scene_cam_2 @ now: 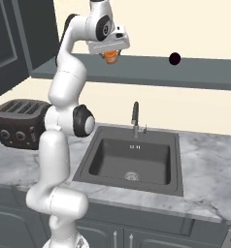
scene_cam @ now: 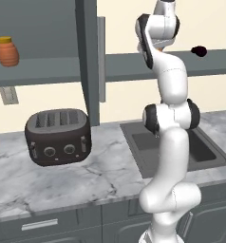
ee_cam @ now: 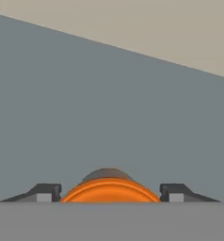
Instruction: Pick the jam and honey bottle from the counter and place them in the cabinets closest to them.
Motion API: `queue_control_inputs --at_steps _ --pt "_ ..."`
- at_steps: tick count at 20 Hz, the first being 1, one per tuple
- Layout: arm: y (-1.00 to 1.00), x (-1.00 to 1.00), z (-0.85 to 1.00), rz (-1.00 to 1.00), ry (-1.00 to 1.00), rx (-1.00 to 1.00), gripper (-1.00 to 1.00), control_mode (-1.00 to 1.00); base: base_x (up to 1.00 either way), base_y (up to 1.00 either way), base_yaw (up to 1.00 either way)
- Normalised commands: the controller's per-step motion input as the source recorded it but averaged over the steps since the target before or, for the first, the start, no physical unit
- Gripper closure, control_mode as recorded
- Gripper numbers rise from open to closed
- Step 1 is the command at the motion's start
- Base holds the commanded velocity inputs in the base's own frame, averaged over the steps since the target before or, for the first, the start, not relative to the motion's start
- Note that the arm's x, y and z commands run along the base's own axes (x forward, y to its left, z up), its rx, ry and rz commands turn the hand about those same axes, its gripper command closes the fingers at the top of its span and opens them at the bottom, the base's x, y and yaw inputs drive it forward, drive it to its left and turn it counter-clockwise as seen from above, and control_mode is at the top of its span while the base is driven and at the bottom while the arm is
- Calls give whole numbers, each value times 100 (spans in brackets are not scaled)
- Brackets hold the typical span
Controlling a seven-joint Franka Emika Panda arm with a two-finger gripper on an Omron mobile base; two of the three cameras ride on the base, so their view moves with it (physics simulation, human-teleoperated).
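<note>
While looking along the tool [ee_cam: 109, 190], noted the jam [ee_cam: 109, 194] sitting between the two tips, each just beside its rim. Cannot tell whether clamped or already loose.

Seen from the right base: tool [scene_cam_2: 110, 54] up at the grey shelf [scene_cam_2: 195, 75], jam [scene_cam_2: 109, 58] directly under it, back from the shelf's front edge. Nothing between jam and shelf.

Surroundings:
- open cabinet door [scene_cam: 89, 57] left of the arm, edge-on
- orange pot with yellow lid [scene_cam: 7, 51] far left on the shelf, well apart from the tool
- small dark round object [scene_cam_2: 174, 58] on the shelf, right of the jam
- toaster [scene_cam: 58, 137] on the bench [scene_cam: 86, 180]
- sink [scene_cam_2: 103, 155] with faucet [scene_cam_2: 135, 116] below the shelf

Counts: one of each listed – jam, pot, dark object, toaster, sink, faucet.
</note>
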Motion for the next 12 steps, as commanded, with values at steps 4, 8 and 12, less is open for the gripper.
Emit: queue_control_inputs --at_steps 4,8,12 --pt "0 23 10 0 -12 3 -100 -100 0 0 0" --pt "0 -46 16 2 -34 1 -100 -100 0 0 0" --pt "0 -96 -2 2 -27 -1 -100 -100 0 0 0"
